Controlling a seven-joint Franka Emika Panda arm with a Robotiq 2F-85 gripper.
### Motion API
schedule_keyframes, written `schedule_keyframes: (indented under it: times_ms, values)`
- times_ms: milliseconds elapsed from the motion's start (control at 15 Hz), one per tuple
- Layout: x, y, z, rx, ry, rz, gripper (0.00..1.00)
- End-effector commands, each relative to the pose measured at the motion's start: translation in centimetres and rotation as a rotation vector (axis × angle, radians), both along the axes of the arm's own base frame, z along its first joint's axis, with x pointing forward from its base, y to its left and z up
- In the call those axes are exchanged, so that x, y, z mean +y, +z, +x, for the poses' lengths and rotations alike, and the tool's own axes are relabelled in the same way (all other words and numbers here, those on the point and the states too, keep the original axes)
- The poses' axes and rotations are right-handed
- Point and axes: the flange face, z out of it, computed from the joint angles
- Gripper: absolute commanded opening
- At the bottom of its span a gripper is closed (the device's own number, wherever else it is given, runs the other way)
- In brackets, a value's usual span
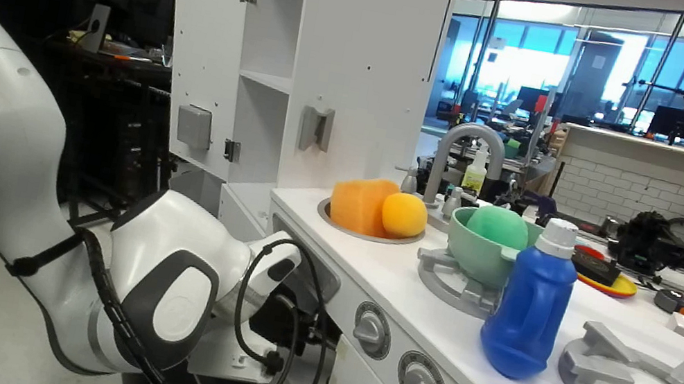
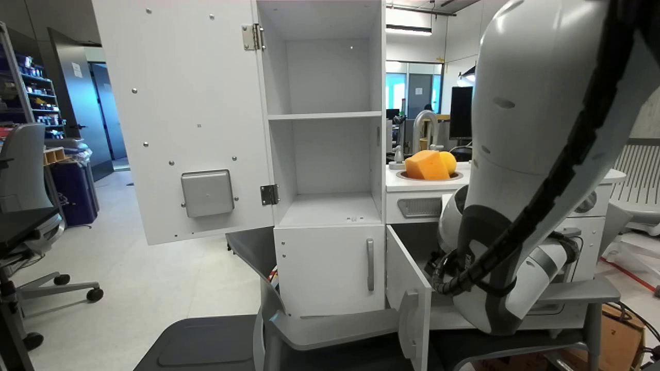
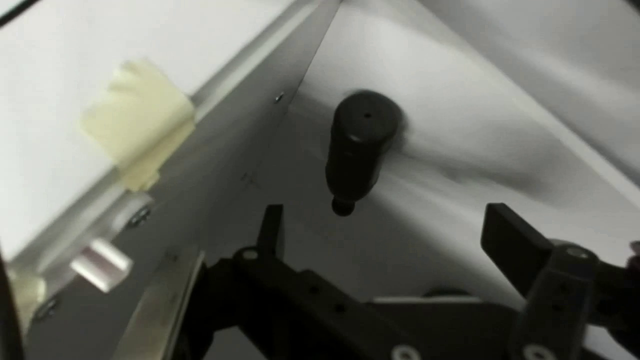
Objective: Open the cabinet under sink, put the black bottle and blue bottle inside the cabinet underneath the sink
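Observation:
The low cabinet under the sink stands open, its white door swung outward. My gripper is inside it, open, with nothing between its fingers. The black bottle shows in the wrist view beyond the fingertips, apart from both and nearer the left one. Its broad round end is at the top and its narrow end points toward the gap; whether it stands or lies I cannot tell. The blue bottle is upright on the countertop. The round sink lies at the counter's end. Exterior views mostly hide the gripper.
Orange block and yellow ball sit in the sink. A green bowl rests on a burner behind the blue bottle. The tall cupboard's door hangs open. A grey chair stands before the cabinet door.

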Motion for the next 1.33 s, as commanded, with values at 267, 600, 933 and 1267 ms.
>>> schedule_keyframes:
  times_ms: [267, 600, 933, 1267]
  values:
    - [0.2, 7.0, -6.8, 0.29, 0.143, -0.025, 1.0]
    - [-1.2, 13.6, -8.4, 0.381, 0.171, -0.006, 1.0]
    - [-1.8, 21.1, -8.8, 0.466, 0.196, 0.054, 1.0]
    - [-3.1, 31.6, -7.4, 0.45, 0.103, 0.21, 1.0]
